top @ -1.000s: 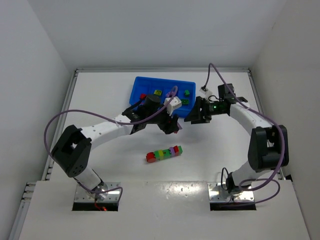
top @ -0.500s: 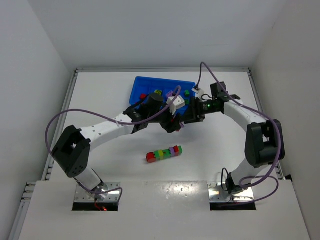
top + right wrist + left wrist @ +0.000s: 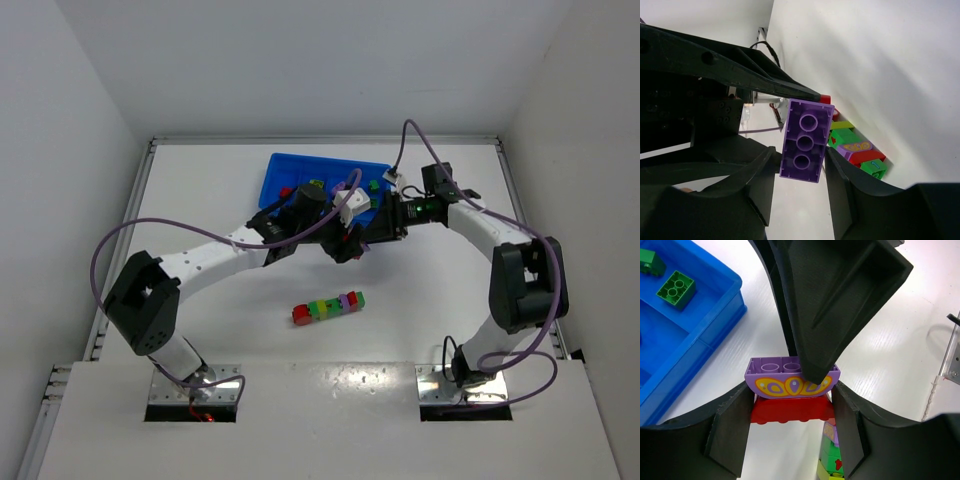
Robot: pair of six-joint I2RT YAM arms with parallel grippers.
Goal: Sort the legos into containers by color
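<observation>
The right hand (image 3: 373, 232) has edged slightly closer to the left hand (image 3: 346, 245) — its fingers now flank the purple brick (image 3: 805, 139).

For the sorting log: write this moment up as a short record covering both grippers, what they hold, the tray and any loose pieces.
left gripper: shut on the red brick, the lower of two joined bricks
right gripper: closing on the purple brick, the upper of the pair
joined pair: between both grippers above the table, beside the blue tray
tray contents: green bricks in one compartment
loose pieces: a multicoloured strip lies on the table, nearer the arm bases than the grippers
</observation>
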